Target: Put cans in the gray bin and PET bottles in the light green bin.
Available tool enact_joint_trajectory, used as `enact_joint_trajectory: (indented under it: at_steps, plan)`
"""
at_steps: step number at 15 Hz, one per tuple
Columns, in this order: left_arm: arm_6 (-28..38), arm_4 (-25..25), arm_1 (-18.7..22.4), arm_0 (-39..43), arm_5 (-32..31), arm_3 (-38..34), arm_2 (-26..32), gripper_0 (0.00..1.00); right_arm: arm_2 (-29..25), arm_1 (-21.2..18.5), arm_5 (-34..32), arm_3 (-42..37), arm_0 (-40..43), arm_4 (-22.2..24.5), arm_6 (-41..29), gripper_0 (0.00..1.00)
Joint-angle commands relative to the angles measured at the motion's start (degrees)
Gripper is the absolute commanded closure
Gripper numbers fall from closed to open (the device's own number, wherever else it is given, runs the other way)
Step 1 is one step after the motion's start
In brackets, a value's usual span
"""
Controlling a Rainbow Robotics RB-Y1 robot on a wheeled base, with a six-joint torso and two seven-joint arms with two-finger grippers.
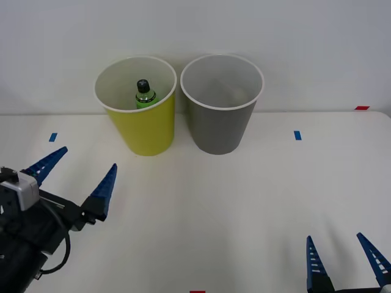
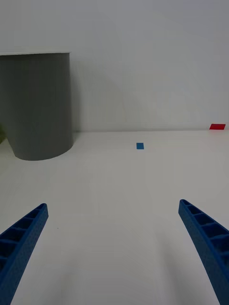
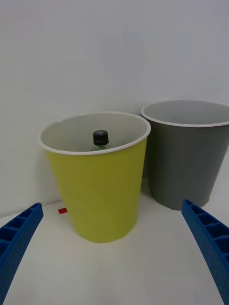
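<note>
Your left hand hung high over the near left of the counter, fingers spread wide and holding nothing, aimed at the two bins. Your right hand sat at the near right edge, fingers likewise apart and empty. Beyond the left hand stood the light green bin, with the gray bin just beside it on the right. The PET bottle stood upright inside the light green bin, its black cap below the rim, so that part looked done. No can lay on the counter, and the gray bin's inside looked bare, so little seemed left. The front view looked down into both bins; the right wrist view caught the gray bin's outer wall, not its contents.
</note>
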Motion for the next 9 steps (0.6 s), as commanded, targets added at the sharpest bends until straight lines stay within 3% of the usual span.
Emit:
enact_joint_trajectory:
  at_steps: [1, 7, 9]
  plan:
    - [1.07, -1.18, 2.2, 0.48, -12.36, 8.94, -5.3, 0.0, 0.0, 0.0, 0.0, 0.0, 0.0, 0.0, 0.0, 0.05]
    - [2.83, -5.57, -1.14, 10.94, -28.62, 15.89, -8.99, 0.0, 0.0, 0.0, 0.0, 0.0, 0.0, 0.0, 0.0, 0.05]
    - [3.27, -6.54, -2.11, 13.84, -30.9, 17.29, -9.35, 0.0, 0.0, 0.0, 0.0, 0.0, 0.0, 0.0, 0.0, 0.05]
